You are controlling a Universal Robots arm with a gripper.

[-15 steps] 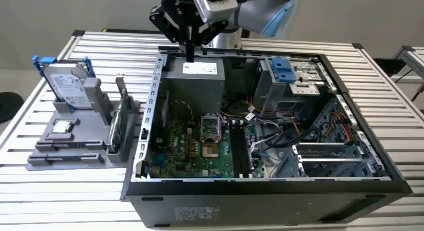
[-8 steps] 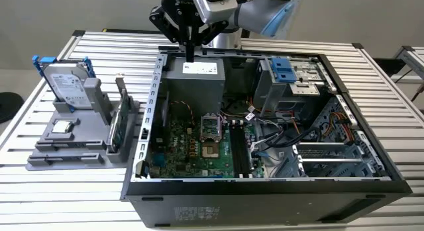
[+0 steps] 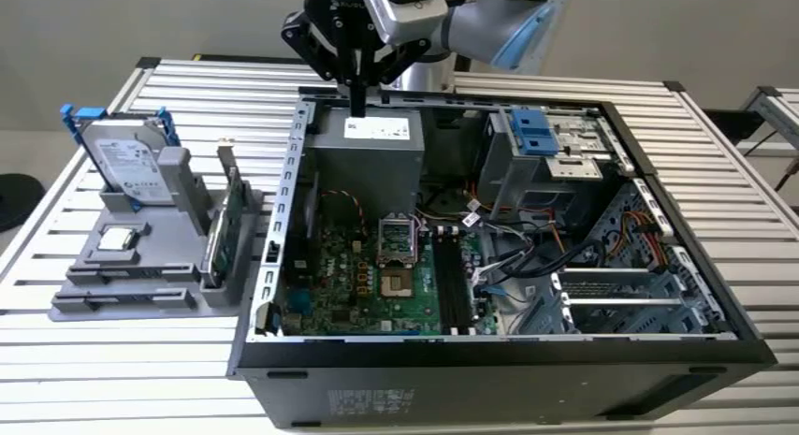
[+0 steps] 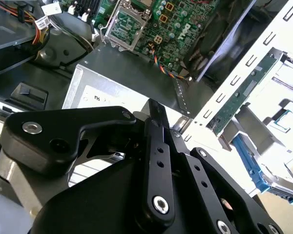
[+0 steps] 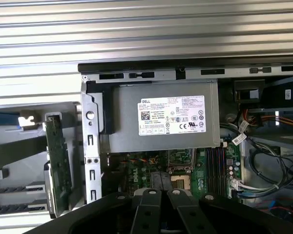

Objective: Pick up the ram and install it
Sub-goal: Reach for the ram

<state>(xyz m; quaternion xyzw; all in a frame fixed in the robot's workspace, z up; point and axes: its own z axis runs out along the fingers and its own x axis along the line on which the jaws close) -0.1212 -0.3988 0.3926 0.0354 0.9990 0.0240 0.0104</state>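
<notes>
My arm (image 3: 500, 23) hangs over the far end of the case (image 3: 500, 349), wrist turned straight down. The gripper (image 3: 358, 109) is poised just above the power supply (image 3: 374, 150). In the second wrist view its fingers (image 4: 156, 141) sit pressed together, and I can't tell whether anything is pinched between them. I can't tell where the ram is. The black slots (image 3: 446, 285) lie well apart from the gripper, towards the near wall.

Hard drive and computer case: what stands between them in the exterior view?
In the exterior view, a green card stands on edge in the grey holder, between the hard drive and the open case.
</notes>
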